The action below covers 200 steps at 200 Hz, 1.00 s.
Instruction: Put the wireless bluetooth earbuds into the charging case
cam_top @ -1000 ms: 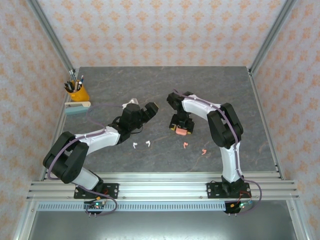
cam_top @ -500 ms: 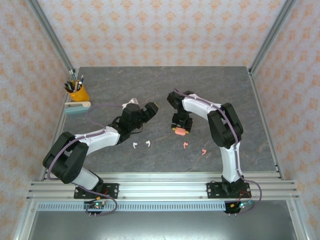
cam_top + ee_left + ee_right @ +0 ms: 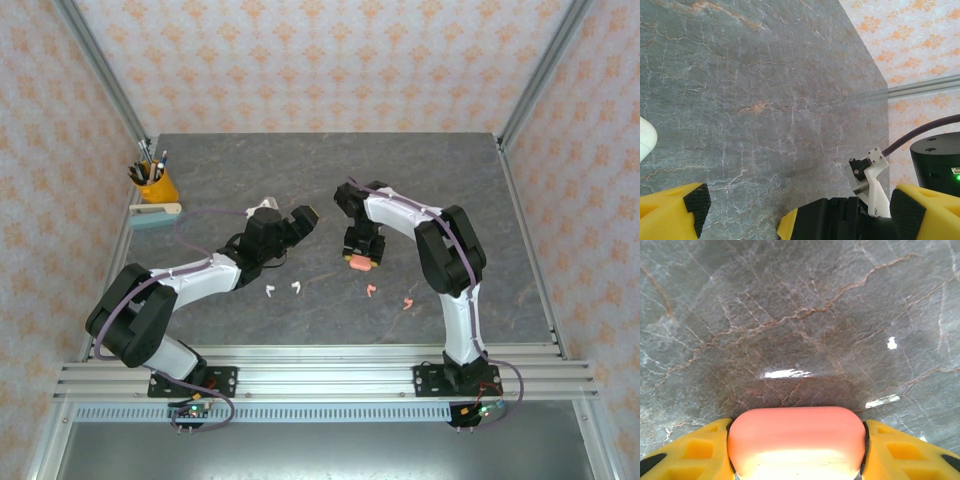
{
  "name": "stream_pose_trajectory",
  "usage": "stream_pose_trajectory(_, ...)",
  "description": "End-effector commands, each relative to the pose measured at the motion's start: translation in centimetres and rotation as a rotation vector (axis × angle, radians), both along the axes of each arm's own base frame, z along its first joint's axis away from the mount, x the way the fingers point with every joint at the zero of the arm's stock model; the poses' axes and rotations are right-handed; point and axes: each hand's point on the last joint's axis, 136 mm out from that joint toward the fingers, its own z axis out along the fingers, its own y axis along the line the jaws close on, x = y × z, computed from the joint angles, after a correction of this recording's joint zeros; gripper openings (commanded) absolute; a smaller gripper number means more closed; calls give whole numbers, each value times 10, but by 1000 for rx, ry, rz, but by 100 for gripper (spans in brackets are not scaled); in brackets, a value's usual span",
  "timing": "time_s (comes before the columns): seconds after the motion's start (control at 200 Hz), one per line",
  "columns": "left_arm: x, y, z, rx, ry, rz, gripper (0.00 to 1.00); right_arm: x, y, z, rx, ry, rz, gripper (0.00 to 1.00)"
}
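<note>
The 4 tiny, stemmed plastic earbuds lie loose on the desk (image 3: 430, 170). The 2 white earbuds (image 3: 270, 291) sit close together near the left arm. The 2 pink earbuds (image 3: 371, 290) lie a little apart from each other, beside the right arm. Just beyond the pink pair, the right gripper (image 3: 796, 452) pinches the smooth, rounded, glossy pink case (image 3: 357, 263) between its yellow fingers, low over the desk. The left gripper (image 3: 800, 207) is spread wide, its black pads well apart, with a rounded white case (image 3: 644, 137) just beside it. The desk is grey stone-veined with pale glints. Open surface runs from both grippers to the far edge and the right rail. A yellow pen cup (image 3: 156, 187) and a teal block (image 3: 154, 217) sit at the left edge.
</note>
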Motion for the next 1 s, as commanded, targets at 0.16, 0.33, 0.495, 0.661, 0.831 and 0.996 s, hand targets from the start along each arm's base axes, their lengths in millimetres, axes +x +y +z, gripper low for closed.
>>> stream_pose_trajectory(0.16, -1, 2, 7, 21, -31, 5, 95, 13, 4, 15, 6, -66, -20, 29)
stream_pose_trajectory(0.33, -2, 2, 4, 25, -27, 4, 95, 17, 6, 18, 9, -80, -29, 29)
stream_pose_trajectory(0.495, -3, 2, -1, 34, -22, -2, 95, 25, 8, 26, 21, -106, -54, 29)
stream_pose_trajectory(0.661, -5, 0, -7, 40, -13, -12, 95, 32, 12, 29, 48, -111, -86, 29)
stream_pose_trajectory(0.831, -4, -2, -9, 41, -10, -14, 95, 30, 10, 20, 30, -89, -80, 30)
stream_pose_trajectory(0.996, -3, -3, -7, 41, -17, -17, 95, 24, 5, 14, 17, -79, -76, 34)
